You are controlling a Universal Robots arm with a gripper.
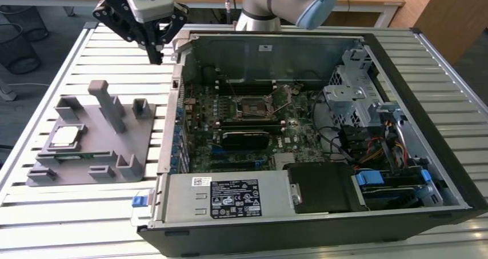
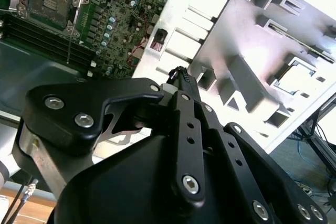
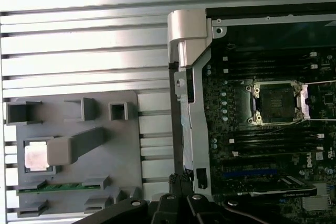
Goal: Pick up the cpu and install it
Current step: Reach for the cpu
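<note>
Upper left of the exterior view: pincer hangs over the slatted desk, just beside the open computer case, fingers clenched together on nothing. Cpu lies in a recess of the grey fixture, left of centre, well apart from the pincer.
</note>
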